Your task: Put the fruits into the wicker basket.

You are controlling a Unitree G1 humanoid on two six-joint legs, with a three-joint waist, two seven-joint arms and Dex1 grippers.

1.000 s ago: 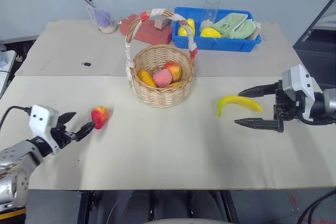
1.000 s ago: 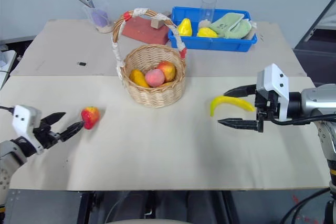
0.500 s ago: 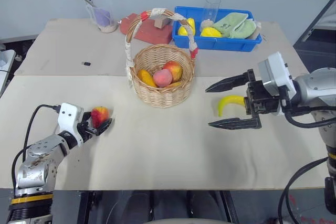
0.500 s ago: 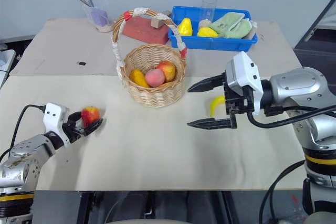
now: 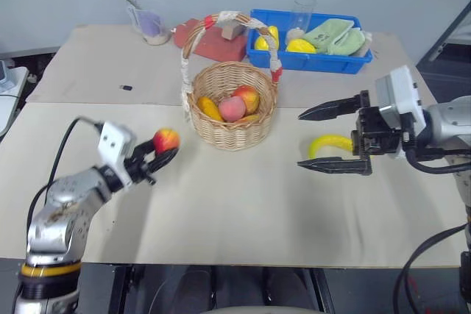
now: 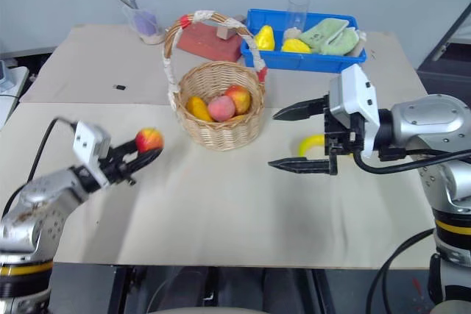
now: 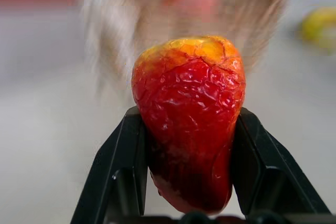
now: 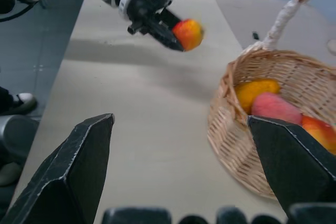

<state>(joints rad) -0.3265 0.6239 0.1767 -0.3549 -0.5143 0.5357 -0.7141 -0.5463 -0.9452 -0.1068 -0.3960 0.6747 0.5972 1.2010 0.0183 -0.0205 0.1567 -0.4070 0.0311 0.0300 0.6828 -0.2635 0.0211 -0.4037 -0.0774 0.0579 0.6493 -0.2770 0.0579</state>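
While the left gripper carries the red fruit clamped between its jaws above the worktop, we take the wicker basket as our landmark: the fruit hangs to the basket's left, near its rim but not over it, so the coming move is, in our judgement, a short carry rightward and over the woven wall. From the left wrist view we see both black fingers pressed against the fruit's sides, its yellow-orange patch turned up. On the basket's right, the banana lies on the worktop, its long axis running roughly crosswise, its curve arching toward the back edge. We see the right gripper there with its jaws standing wide apart, one finger beyond the banana and one on the near side, holding nothing; this arm is plainly the nearer one for the banana. Behind the basket stands the blue bin, whose yellow fruits are no part of the task. Compared with a second earlier, the fruit has left the worktop and come up and toward the basket, the left jaws having gone from apart to shut on it, while the right jaws have stayed wide.
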